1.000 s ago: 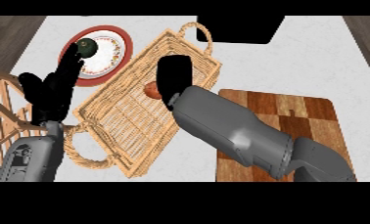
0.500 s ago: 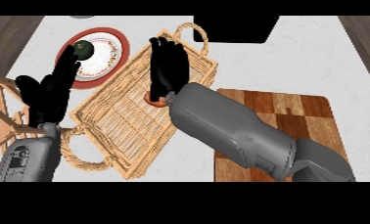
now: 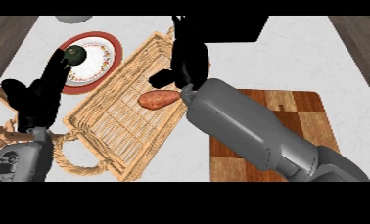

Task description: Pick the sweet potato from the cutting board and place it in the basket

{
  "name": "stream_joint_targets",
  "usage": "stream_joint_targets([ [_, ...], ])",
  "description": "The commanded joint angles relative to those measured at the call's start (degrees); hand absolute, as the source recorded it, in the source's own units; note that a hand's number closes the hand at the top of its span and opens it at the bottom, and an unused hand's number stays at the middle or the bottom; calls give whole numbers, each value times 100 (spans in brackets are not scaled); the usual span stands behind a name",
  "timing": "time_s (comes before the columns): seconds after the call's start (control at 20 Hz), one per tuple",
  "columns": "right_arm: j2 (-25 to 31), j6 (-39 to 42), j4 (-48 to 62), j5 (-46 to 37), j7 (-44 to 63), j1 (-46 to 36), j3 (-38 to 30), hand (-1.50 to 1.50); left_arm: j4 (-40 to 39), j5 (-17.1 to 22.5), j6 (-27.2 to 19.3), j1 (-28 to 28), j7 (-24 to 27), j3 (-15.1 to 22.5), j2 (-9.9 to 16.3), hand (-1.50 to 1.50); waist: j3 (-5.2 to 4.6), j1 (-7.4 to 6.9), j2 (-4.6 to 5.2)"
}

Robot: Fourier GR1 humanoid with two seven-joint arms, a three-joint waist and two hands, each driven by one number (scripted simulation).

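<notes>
One sweet potato [image 3: 157, 99] lies inside the basket [image 3: 108, 120], free of the right hand [image 3: 189, 56] just above it, whose fingers are straight and apart. Left hand [image 3: 39, 93] rests open beside a plate [image 3: 90, 61]. Cutting board [image 3: 289, 110] sits right.

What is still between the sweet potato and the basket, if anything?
Nothing visible. The sweet potato already lies on the floor of the basket, with the right hand open just above it, fingers straight. The left hand rests open at the left, beside the plate.
</notes>
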State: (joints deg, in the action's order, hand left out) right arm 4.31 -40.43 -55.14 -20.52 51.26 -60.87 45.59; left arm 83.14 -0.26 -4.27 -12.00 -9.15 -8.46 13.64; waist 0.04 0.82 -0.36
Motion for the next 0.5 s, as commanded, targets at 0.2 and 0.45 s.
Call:
stream_joint_targets([
  [0.2,1419,88,-2473,289,-85,1786,-454,-150,-1,-130,-159,134,68,42,-135,0,0,136,-20],
  [0.45,2140,-13,-3938,347,-696,3129,-605,-150,44,-119,-96,38,51,72,-139,0,-2,50,9],
])
